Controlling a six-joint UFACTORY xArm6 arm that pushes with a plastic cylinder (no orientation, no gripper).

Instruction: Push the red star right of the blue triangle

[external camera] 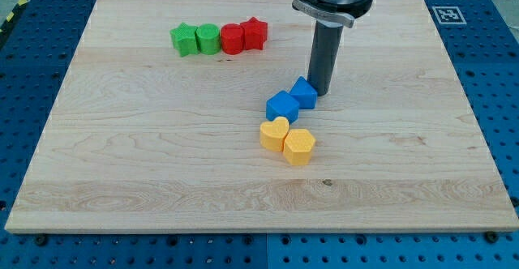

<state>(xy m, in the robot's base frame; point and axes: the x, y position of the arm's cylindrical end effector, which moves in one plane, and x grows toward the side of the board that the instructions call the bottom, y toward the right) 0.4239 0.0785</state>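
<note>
The red star (255, 32) lies near the view's top, at the right end of a row of blocks and touching a red round block (232, 39). Two blue blocks lie touching near the board's middle: the upper right one (304, 92) looks like the blue triangle, the lower left one (282, 106) like a cube. My tip (321, 92) rests on the board right next to the right side of the upper blue block. It is well below and to the right of the red star.
A green star (185, 40) and a green round block (208, 39) form the left part of the top row. A yellow heart (274, 133) and a yellow hexagon (298, 147) lie touching just below the blue blocks. The wooden board (122, 180) sits on a blue pegboard.
</note>
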